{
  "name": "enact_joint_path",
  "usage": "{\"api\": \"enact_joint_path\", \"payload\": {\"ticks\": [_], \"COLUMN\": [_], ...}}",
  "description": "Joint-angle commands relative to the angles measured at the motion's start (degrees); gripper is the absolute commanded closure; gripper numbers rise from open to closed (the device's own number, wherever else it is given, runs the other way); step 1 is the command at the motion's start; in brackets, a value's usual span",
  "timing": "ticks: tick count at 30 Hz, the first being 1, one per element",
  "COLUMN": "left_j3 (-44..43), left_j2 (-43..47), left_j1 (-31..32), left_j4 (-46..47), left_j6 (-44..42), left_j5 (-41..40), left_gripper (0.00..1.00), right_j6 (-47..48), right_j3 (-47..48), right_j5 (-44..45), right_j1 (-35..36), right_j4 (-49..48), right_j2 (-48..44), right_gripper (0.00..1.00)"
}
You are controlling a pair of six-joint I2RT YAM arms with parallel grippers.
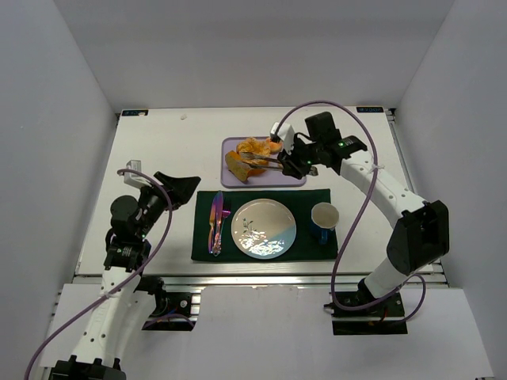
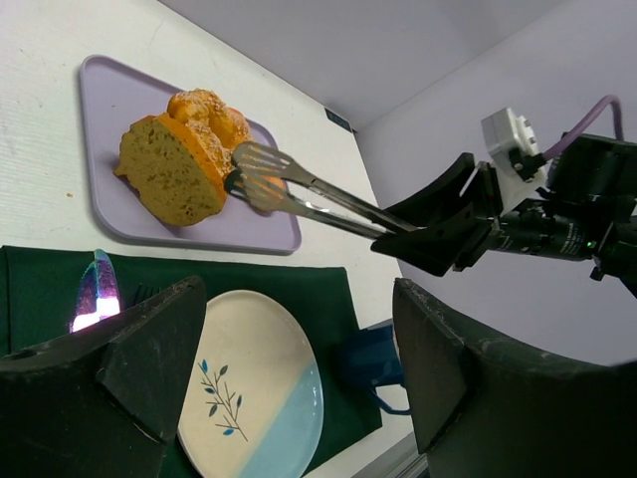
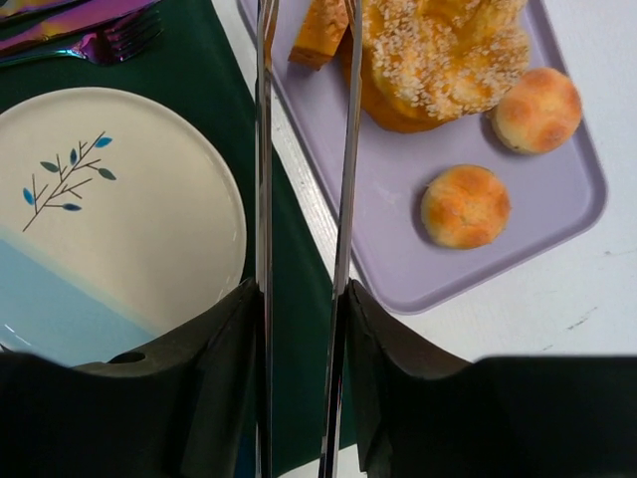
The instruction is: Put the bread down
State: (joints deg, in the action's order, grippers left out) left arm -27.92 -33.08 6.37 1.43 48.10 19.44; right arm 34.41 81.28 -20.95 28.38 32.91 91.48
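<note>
Lilac tray (image 3: 557,214) with bread (image 2: 169,171), cake (image 3: 438,50), buns (image 3: 465,206), right gripper (image 3: 299,299) clasping tongs (image 3: 261,149)

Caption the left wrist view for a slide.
Right end effector holding metal tongs, their tips at the bread on the lavender tray beyond the plate.

The tongs (image 3: 262,179) are polished bare metal. The bread (image 2: 167,174) has a matt, porous cut face. The tray (image 3: 537,199), at 12 o'clock from the plate (image 3: 149,199), looks like smooth matt plastic. The plate is glossy glazed ceramic, the placemat (image 3: 214,90) matt cloth, and the cutlery (image 3: 90,35) glossy iridescent metal.
</note>
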Motion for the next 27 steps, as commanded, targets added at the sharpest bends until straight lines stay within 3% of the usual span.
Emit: {"api": "enact_joint_path", "payload": {"ticks": [1,14,18,19,23,27], "left_j3": [-0.73,-0.64,-0.55,-0.55,-0.64,-0.64], "left_j2": [1.26,1.79,1.79,1.79,1.88,2.05], "left_j1": [0.04,0.04,0.04,0.04,0.04,0.04], "left_j4": [-0.81,-1.17,-1.08,-1.08,-1.08,-1.17], "left_j6": [0.07,0.07,0.16,0.16,0.16,0.16], "left_j5": [-0.90,-1.16,-1.16,-1.16,-1.16,-1.16], "left_gripper": [0.15,0.15,0.15,0.15,0.15,0.15], "right_j6": [-2.59,-4.53,-4.53,-4.70,-4.88,-5.23], "right_j3": [-1.38,-2.96,-4.01,-4.19,-4.46,-4.28], "right_j5": [1.87,9.78,10.84,11.10,11.11,10.49], "right_j1": [1.15,4.31,4.58,4.66,4.67,4.66], "right_j4": [-1.96,-6.54,-7.15,-7.33,-7.59,-7.51], "right_j2": [0.19,3.00,2.56,2.47,1.77,-0.59], "right_gripper": [0.56,0.57,0.69,0.77,0.93,0.99]}}
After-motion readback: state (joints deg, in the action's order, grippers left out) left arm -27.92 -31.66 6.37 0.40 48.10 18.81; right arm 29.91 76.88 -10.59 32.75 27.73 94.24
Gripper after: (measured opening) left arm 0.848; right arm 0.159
